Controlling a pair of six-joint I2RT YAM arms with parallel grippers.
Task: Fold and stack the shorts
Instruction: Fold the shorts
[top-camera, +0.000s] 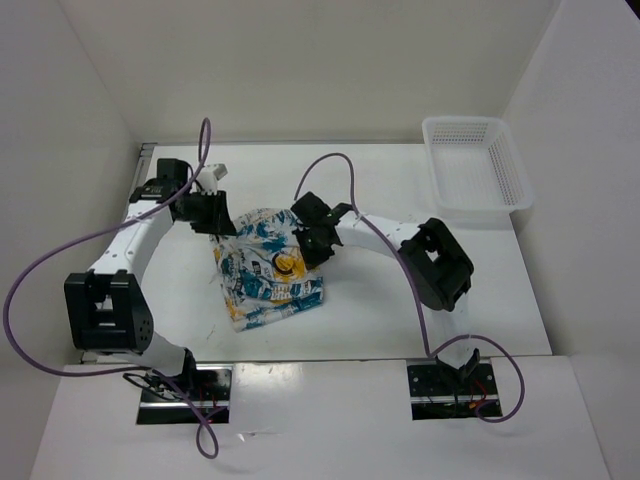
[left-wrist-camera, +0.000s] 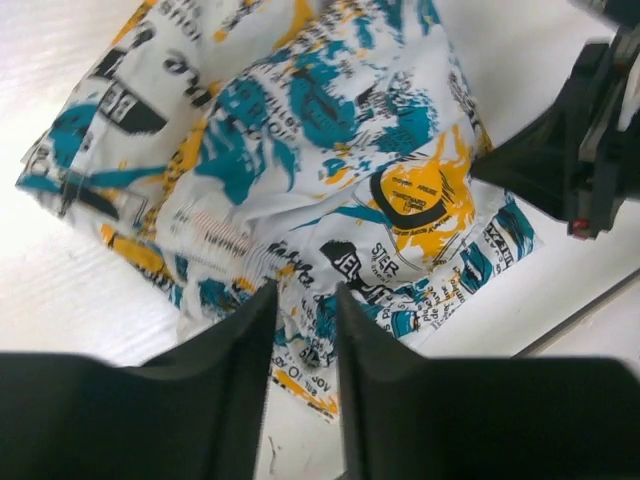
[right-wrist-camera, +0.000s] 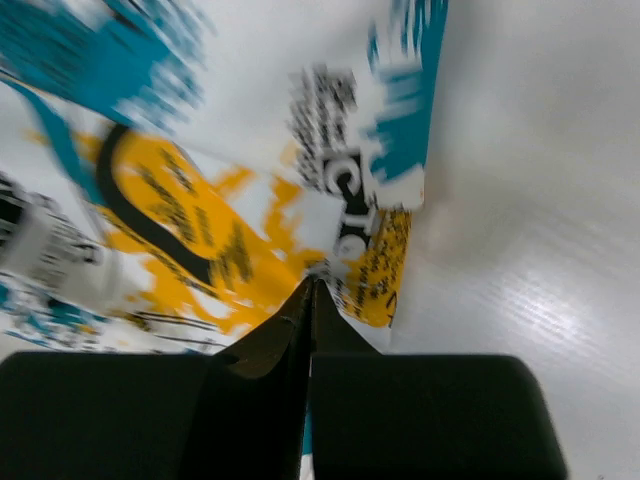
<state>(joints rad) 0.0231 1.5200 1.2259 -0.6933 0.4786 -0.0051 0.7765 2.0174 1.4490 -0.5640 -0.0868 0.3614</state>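
Only the right pincer grips the shorts (top-camera: 268, 270) — a rumpled heap at mid-worktop (top-camera: 400, 310).
The left pincer (left-wrist-camera: 303, 298) hovers over the far-left edge of the printed cloth, its fingers nearly together. The right pincer (right-wrist-camera: 311, 288) is pinched tight on the far-right edge — a sliver of teal shows in its seam. A white mesh basket (top-camera: 472, 165) sits well apart, far right.
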